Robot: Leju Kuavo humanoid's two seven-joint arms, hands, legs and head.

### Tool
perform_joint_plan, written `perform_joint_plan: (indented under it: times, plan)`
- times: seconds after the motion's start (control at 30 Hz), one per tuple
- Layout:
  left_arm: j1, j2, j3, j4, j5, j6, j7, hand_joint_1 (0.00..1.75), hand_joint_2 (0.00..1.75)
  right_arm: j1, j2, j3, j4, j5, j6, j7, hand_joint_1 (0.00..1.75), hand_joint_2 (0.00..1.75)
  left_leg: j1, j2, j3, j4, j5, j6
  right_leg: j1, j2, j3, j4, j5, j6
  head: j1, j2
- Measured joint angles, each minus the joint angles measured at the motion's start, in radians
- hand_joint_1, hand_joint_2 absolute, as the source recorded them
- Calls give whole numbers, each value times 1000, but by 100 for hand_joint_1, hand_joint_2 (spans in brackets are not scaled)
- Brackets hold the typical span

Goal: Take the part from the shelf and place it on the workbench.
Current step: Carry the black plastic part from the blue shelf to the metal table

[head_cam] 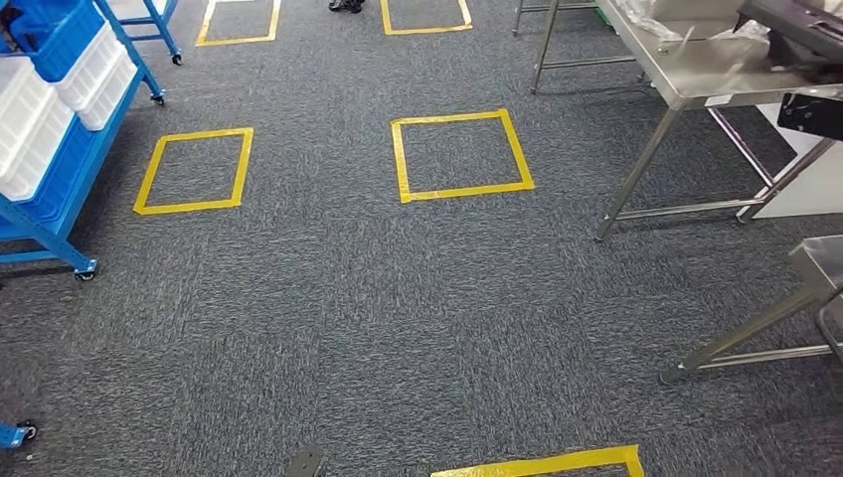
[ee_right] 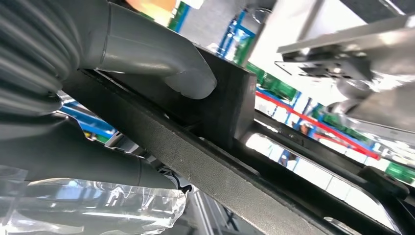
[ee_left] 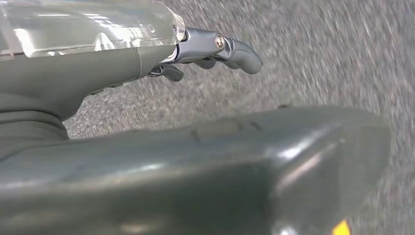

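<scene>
The part [ee_right: 230, 112] is a long black frame with a raised block. My right hand [ee_right: 73, 73] grips it, thumb [ee_right: 161, 63] pressed on the block. In the head view the black part [head_cam: 800, 35] hangs at the top right, over the steel workbench [head_cam: 696, 79]. The blue shelf [head_cam: 50, 189] stands at the left edge. My left hand [ee_left: 98, 78] hangs over the carpet, its fingers [ee_left: 235, 49] stretched out and holding nothing.
White bins [head_cam: 40, 129] sit on the shelf, which rolls on castors. Yellow tape squares [head_cam: 462, 156] [head_cam: 194, 171] mark the grey carpet between shelf and workbench. A second steel table [head_cam: 820, 263] stands at the right edge, nearer to me.
</scene>
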Motion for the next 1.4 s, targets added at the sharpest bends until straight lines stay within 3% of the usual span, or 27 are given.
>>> perform_joint_plan:
  times: [0.07, 0.13, 0.2, 0.27, 0.33, 0.37, 0.4, 0.43, 0.47, 0.57, 0.63, 0.7, 0.73, 0.8, 0.87, 0.93, 0.97, 1.03, 1.07, 1.13, 1.2, 1.23, 1.3, 1.37, 1.4]
  plan:
    - [-1, 0, 0, 0, -13, -4, 0, 0, 0, 0, -8, 4, -11, -11, -5, 4, 175, 175, -1, 15, -3, 20, -16, -14, 2, -41, 61, -110, 34, 5, 0, 0]
    - [-2, 1, -2, 0, -25, -1, -1, 0, 0, 8, -22, 8, -24, -25, -9, 5, 175, 175, -5, 27, -3, 33, -28, -25, 8, -50, 73, -135, 30, -9, 0, 0]
    - [-4, 0, -3, 0, -32, -2, -1, 0, 0, 19, -36, 13, -40, -37, -11, 5, 175, 175, -2, 37, -3, 39, -38, -35, 9, -27, 69, -132, 30, -26, 0, 0]
    - [-6, 0, -3, 0, -32, -8, -1, 0, 0, 23, -42, 19, -55, -44, -13, 10, 175, 175, 6, 10, -19, 80, -69, -43, 10, -7, 67, -132, 31, -40, 0, 0]
    - [-5, 0, -3, 0, -32, -13, 0, 0, 0, 27, -41, 24, -65, -46, -15, 14, 175, 175, 11, -31, -73, 200, -130, -45, 13, 14, 67, -133, 32, -51, 0, 0]
    - [-4, 0, -3, 0, -32, -15, 0, 0, 0, 31, -40, 27, -68, -46, -16, 15, 175, 175, 11, -40, -109, 273, -158, -43, 17, 26, 67, -133, 32, -54, -1, 0]
    - [-4, 0, -3, 0, -32, -16, 0, 0, 0, 36, -40, 30, -69, -47, -16, 15, 175, 175, 10, -44, -139, 330, -172, -40, 21, 40, 67, -132, 32, -56, -1, 0]
    - [-4, 0, -3, 0, -32, -16, 0, 0, 0, 41, -39, 32, -70, -47, -16, 15, 175, 175, 8, -46, -154, 351, -166, -35, 25, 54, 67, -132, 33, -57, -1, 0]
    - [-4, 0, -3, 0, -33, -16, 1, 0, 0, 45, -39, 34, -71, -47, -16, 16, 175, 175, 5, -50, -151, 330, -142, -27, 28, 68, 67, -132, 33, -58, -1, 0]
    - [-5, 2, -6, 0, -49, -18, 8, 0, 0, 55, -40, 40, -74, -49, -22, 25, 175, 175, -7, -94, -69, 127, -36, 2, 29, 102, 67, -132, 35, -56, -1, 0]
    - [-6, 4, -10, 0, -63, -25, 23, 0, 0, 67, -42, 44, -74, -51, -29, 34, 175, 175, -10, -114, -36, 59, -15, 11, 24, 120, 65, -135, 39, -49, -1, 0]
    - [-8, 3, -12, 0, -68, -40, 42, 0, 0, 81, -48, 46, -73, -52, -34, 40, 175, 175, -9, -98, -27, 42, -9, 14, 20, 137, 63, -142, 46, -37, 0, 0]
    - [-10, 2, -13, 0, -69, -50, 50, 0, 0, 86, -52, 46, -73, -52, -38, 42, 175, 175, -8, -87, -21, 26, -1, 16, 20, 128, 60, -141, 43, -33, 0, 0]
    - [-14, 0, -16, 0, -70, -72, 58, 0, 0, 92, -59, 47, -73, -52, -49, 43, 175, 175, -4, -65, -10, -5, 16, 22, 25, 83, 35, -91, 7, -26, 0, 0]
    - [-15, -1, -23, 0, -78, -85, 65, 0, 0, 100, -63, 48, -73, -53, -58, 41, 175, 175, -5, -46, -8, -13, 21, 23, 22, 38, -18, 24, -52, -19, 0, 0]
    - [-14, -1, -31, 0, -90, -88, 71, 0, 0, 118, -66, 48, -73, -54, -61, 40, 175, 175, -3, -26, -8, -11, 18, 19, 12, 24, -53, 99, -70, -8, 0, 0]
    - [-14, -2, -34, 0, -95, -89, 72, 0, 0, 126, -68, 48, -73, -55, -62, 40, 175, 175, 0, -16, -8, -7, 15, 15, 6, 18, -47, 88, -54, -1, 0, 0]
    - [-15, -4, -37, 0, -103, -91, 75, 0, 0, 134, -72, 48, -73, -55, -62, 40, 175, 175, 4, 3, -10, 10, 1, 3, -3, -11, 16, -31, 5, 14, 0, 0]
    - [-15, -3, -39, 0, -105, -93, 76, 0, 0, 134, -72, 48, -73, -55, -63, 40, 175, 175, 3, 11, -12, 21, -8, -4, -2, -31, 47, -88, 25, 17, 0, 0]
    - [-16, -2, -44, 0, -109, -96, 79, 0, 0, 135, -72, 49, -74, -53, -64, 40, 175, 175, -3, 26, -13, 38, -23, -17, 1, -48, 74, -138, 32, 6, -1, 0]
    - [-17, -1, -51, 0, -114, -98, 80, 0, 0, 138, -72, 50, -75, -51, -64, 41, 175, 175, -5, 44, -10, 43, -31, -25, 3, -26, 69, -132, 29, -15, -2, 0]
    - [-17, -1, -53, 0, -116, -97, 81, 0, 0, 138, -72, 50, -75, -48, -64, 42, 175, 175, -2, 41, -10, 49, -38, -29, 3, -16, 67, -132, 30, -22, -2, 0]
    - [-17, -1, -55, 0, -117, -96, 82, 0, 0, 131, -67, 51, -77, -41, -61, 46, 175, 175, 6, 7, -33, 105, -78, -38, 3, 1, 66, -133, 32, -35, -3, 0]
    - [-14, 0, -56, 0, -117, -96, 82, 0, 0, 122, -56, 54, -78, -36, -54, 48, 175, 175, 10, -33, -94, 239, -145, -42, 7, 21, 65, -133, 33, -44, -3, 0]
    - [-13, 0, -56, 0, -117, -96, 82, 0, 0, 119, -52, 55, -78, -34, -50, 48, 175, 175, 10, -41, -126, 306, -170, -41, 10, 33, 65, -133, 34, -47, -3, 0]
